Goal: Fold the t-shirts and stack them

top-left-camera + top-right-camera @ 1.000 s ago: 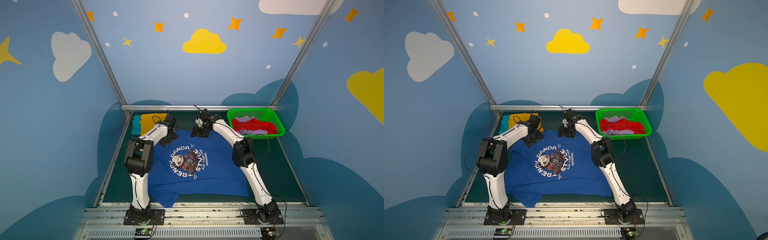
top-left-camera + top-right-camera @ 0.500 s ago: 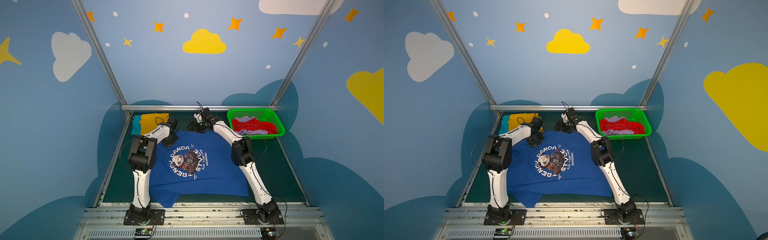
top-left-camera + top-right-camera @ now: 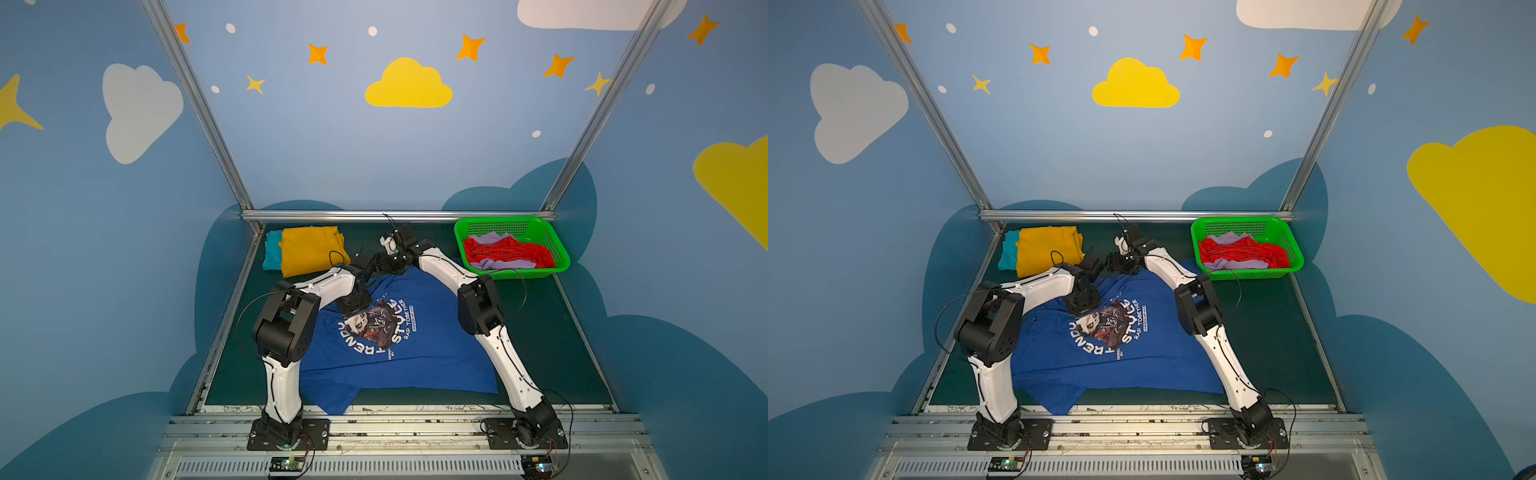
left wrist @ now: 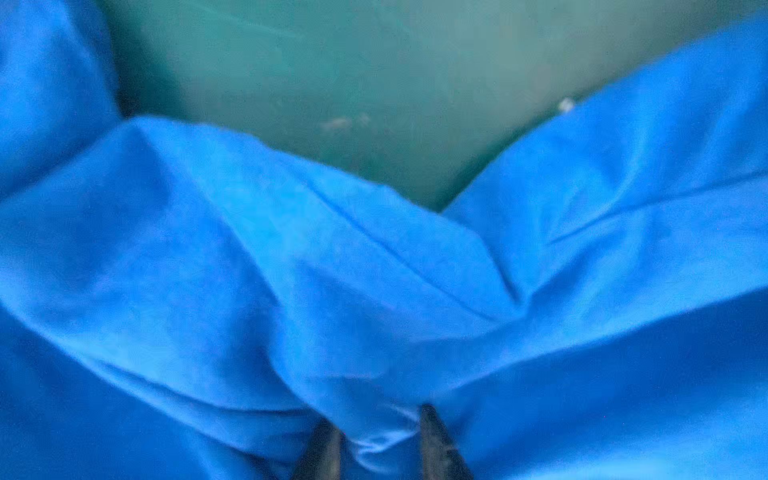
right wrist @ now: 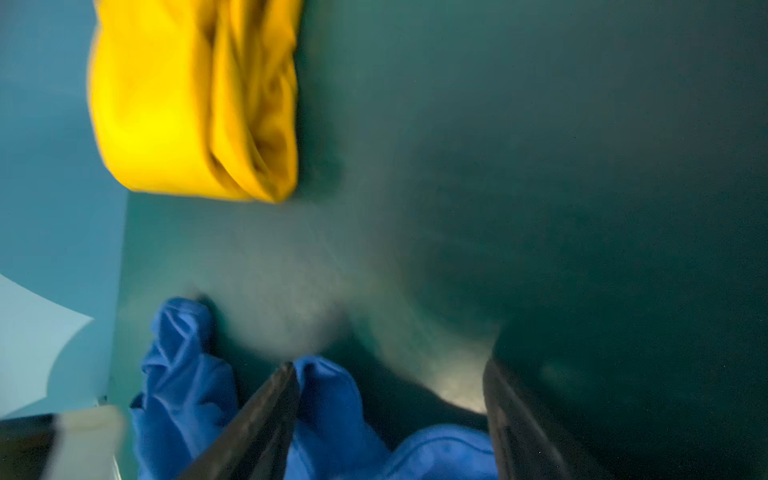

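Blue t-shirt [image 3: 415, 365], print half hidden under left arm [image 3: 328, 286]: I read "STYLE", "RAP TOGETHER". Left pincer [image 4: 376, 415] cut off and blurred, can't tell if it grips the cloth; right pincer [image 5: 390, 365] wide, view blurred.

The left gripper [image 4: 376, 440] is cut off and blurred in the left wrist view, so a grip on the royal blue tee [image 4: 374, 291] cannot be judged. The teal tee [image 3: 272, 253] is mostly covered by the mustard yellow tee [image 3: 311, 251], the lilac tee [image 3: 492, 239] partly by the red tee [image 3: 511, 253].
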Action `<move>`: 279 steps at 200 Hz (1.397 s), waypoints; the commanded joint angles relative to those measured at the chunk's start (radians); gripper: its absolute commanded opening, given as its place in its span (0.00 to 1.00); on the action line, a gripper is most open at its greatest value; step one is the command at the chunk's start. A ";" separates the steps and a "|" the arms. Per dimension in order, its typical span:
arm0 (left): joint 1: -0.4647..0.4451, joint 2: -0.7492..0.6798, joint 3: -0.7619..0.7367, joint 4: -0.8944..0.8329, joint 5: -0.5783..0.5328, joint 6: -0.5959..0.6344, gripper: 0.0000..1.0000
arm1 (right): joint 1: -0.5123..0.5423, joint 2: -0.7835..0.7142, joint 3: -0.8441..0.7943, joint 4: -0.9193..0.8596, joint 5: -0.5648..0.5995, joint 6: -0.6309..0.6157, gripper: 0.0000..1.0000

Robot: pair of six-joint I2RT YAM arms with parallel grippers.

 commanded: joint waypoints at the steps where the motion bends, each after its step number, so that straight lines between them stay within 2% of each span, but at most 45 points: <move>1: 0.009 -0.006 0.009 -0.085 0.029 0.001 0.38 | 0.066 -0.052 -0.045 -0.029 0.011 -0.114 0.68; 26: 0.036 -0.052 0.024 -0.112 0.027 0.022 0.41 | 0.092 -0.037 -0.040 -0.034 -0.018 -0.148 0.68; 48: 0.081 -0.096 -0.008 -0.103 0.085 0.012 0.42 | 0.101 -0.003 -0.005 -0.048 -0.048 -0.147 0.67; 58: 0.105 -0.126 -0.029 -0.093 0.113 0.002 0.43 | 0.107 0.017 0.017 -0.066 -0.053 -0.146 0.63; 67: 0.132 -0.161 -0.043 -0.086 0.133 0.001 0.45 | 0.110 0.028 0.025 -0.069 -0.067 -0.146 0.49; 80: 0.172 -0.218 -0.050 -0.087 0.133 0.000 0.48 | 0.111 0.029 0.019 -0.064 -0.082 -0.142 0.15; 85: 0.191 -0.241 -0.049 -0.090 0.132 0.002 0.49 | 0.110 0.023 0.012 -0.061 -0.082 -0.139 0.07; 92: 0.218 -0.268 -0.044 -0.095 0.126 0.003 0.50 | 0.107 0.004 -0.015 -0.034 -0.090 -0.130 0.03; 111: 0.279 -0.319 -0.019 -0.099 0.097 0.007 0.55 | 0.094 -0.086 -0.142 0.085 -0.100 -0.114 0.01; 131: 0.325 -0.304 0.022 -0.075 0.095 0.005 0.60 | 0.084 -0.190 -0.275 0.167 -0.083 -0.128 0.01; 156: 0.327 -0.183 0.104 -0.015 0.138 0.027 0.64 | 0.086 -0.316 -0.452 0.237 -0.026 -0.171 0.02; 179: 0.315 -0.028 0.193 -0.021 0.173 0.039 0.59 | 0.095 -0.426 -0.623 0.314 0.019 -0.182 0.03; 198: 0.301 0.050 0.205 -0.037 0.194 0.041 0.58 | 0.098 -0.504 -0.740 0.370 0.042 -0.168 0.04; 237: 0.299 0.058 0.144 -0.092 0.108 0.051 0.68 | 0.102 -0.539 -0.802 0.395 0.043 -0.153 0.04; 253: 0.303 0.073 0.151 -0.115 0.073 0.066 0.68 | 0.104 -0.528 -0.792 0.383 0.038 -0.149 0.04; 261: 0.304 0.084 0.155 -0.117 0.063 0.068 0.62 | 0.106 -0.522 -0.786 0.376 0.033 -0.149 0.04; 271: 0.307 0.099 0.164 -0.116 0.056 0.069 0.25 | 0.106 -0.518 -0.778 0.368 0.035 -0.149 0.04; 279: 0.310 0.109 0.174 -0.123 0.049 0.063 0.07 | 0.105 -0.517 -0.774 0.366 0.042 -0.149 0.04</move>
